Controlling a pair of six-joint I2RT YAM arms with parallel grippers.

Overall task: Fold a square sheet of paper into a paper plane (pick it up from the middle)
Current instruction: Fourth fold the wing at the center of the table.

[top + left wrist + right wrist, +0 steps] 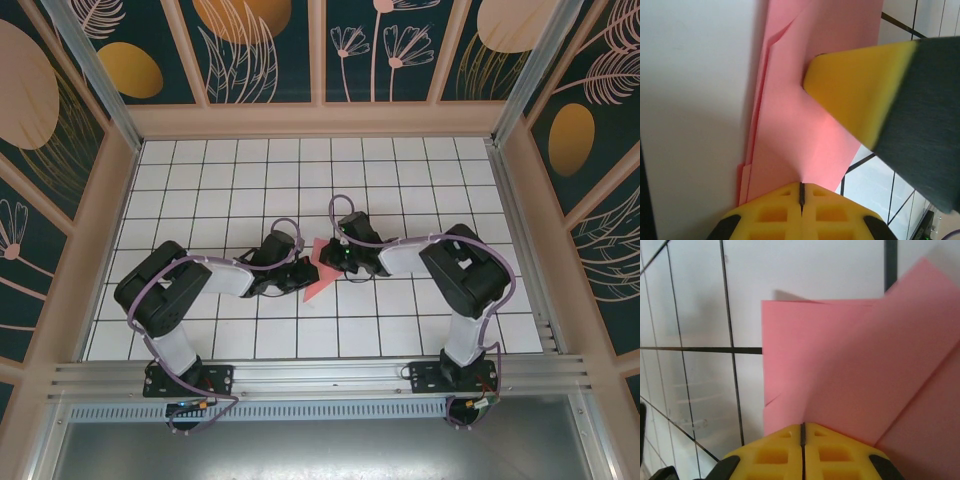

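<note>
One paper [318,272] sits near the middle of the desk [200,180], between the two arms, which reach in from left and right and meet over it; it is salmon-pink and no longer a flat square, with folded layers stacked along one edge and a slanting flap across it. There are two hands, and both hold this one sheet. The left hand [801,186] has its two yellow fingers pressed together with the pink edge pinched in the seam between them; in the left wrist view the layered edges run up along the left of the sheet. In that same view, one yellow finger [855,95] of the right hand lies on the paper from the upper right, with its dark body behind it. The right hand [802,427] likewise has its two fingers pressed together on the paper's near edge; beyond them the sheet spreads over white tiles with black grid lines, one square corner at upper left and one diagonal fold edge at lower right.
</note>
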